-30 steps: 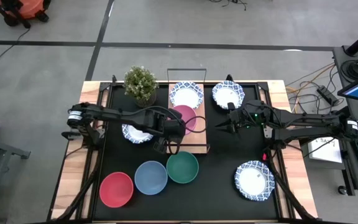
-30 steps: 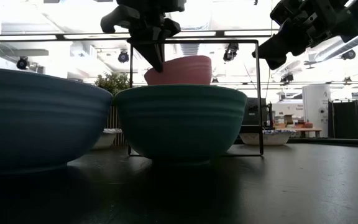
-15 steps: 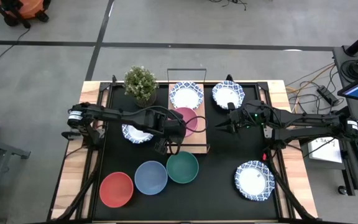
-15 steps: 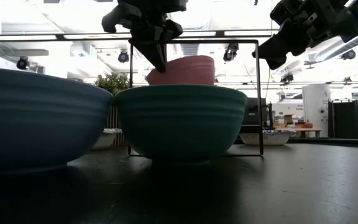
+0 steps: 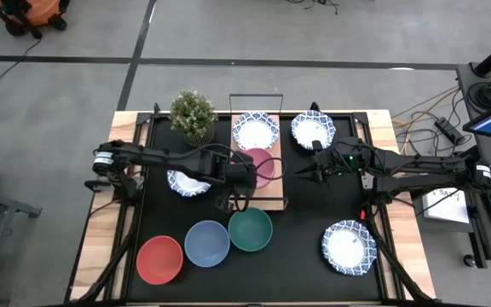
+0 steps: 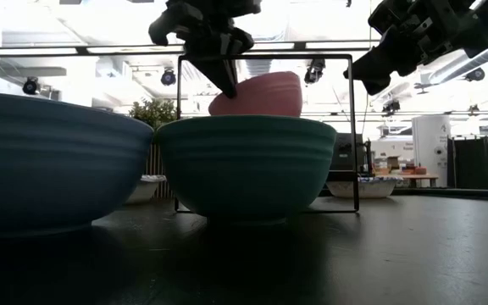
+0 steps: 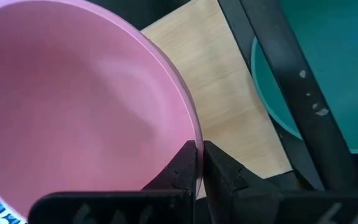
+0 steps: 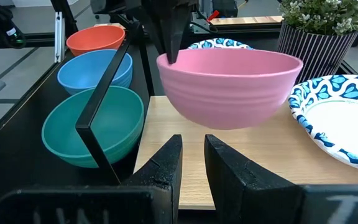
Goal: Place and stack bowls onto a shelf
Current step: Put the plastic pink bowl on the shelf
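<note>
From above, the left pincer (image 5: 244,173) grips the near rim of the pink bowl (image 5: 257,164), held over the shelf (image 5: 259,183), whose long axis runs twelve to six. A patterned bowl (image 5: 256,130) sits at the shelf's twelve o'clock end. The right pincer (image 5: 301,173) hangs just off the shelf's three o'clock side, empty, its fingers nearly together. On the surface (image 5: 297,239) lie the red bowl (image 5: 159,258), blue bowl (image 5: 207,243) and green bowl (image 5: 251,229) toward six o'clock, and three more patterned bowls: one (image 5: 187,182) under the left arm, one (image 5: 314,130) toward one o'clock, one (image 5: 349,247) toward five. A potted plant (image 5: 193,112) stands at eleven.

At table height, the pink bowl rides above the green bowl's rim, tilted, its mouth turned upward.

The left wrist view shows both fingers (image 7: 182,168) clenched on the pink rim, wooden board beneath.

The right wrist view shows the pink bowl lifted clear of the shelf, the right pincer's own fingers (image 8: 166,163) apart by a narrow gap.
</note>
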Robot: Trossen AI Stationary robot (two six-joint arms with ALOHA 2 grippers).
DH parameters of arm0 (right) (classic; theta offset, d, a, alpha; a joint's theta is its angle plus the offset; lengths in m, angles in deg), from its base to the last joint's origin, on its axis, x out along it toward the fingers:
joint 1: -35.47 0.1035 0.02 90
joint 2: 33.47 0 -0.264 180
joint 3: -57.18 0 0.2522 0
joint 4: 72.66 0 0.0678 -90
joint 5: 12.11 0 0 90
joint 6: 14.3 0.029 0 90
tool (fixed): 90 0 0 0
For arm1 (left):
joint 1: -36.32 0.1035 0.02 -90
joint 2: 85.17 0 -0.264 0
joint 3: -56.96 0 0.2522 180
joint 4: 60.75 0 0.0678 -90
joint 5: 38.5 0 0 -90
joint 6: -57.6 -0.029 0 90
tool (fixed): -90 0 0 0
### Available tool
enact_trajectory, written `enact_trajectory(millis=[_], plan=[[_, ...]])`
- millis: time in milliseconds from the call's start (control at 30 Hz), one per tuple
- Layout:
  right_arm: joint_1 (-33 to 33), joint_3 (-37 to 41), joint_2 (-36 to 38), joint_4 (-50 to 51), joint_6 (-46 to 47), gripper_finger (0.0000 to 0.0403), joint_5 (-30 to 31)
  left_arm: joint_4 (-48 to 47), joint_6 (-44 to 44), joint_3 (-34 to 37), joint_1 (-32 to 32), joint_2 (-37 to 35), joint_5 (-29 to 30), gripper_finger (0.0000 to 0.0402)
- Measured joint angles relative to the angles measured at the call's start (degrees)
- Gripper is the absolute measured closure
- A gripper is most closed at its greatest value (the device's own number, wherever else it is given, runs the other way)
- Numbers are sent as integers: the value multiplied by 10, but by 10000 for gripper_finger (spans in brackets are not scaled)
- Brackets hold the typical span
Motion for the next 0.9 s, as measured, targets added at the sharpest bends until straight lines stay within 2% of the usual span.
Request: enact_trajectory(millis=[400, 667, 900], plan=[[0, 1, 0, 0, 0, 344, 0, 28, 5, 40, 1, 0, 0, 401], [0, 1, 0, 0, 0, 344, 0, 42, 5, 45, 2, 0, 1, 376], [0, 1, 0, 0, -4, 344, 0, 43, 14, 46, 2, 0, 1, 373]])
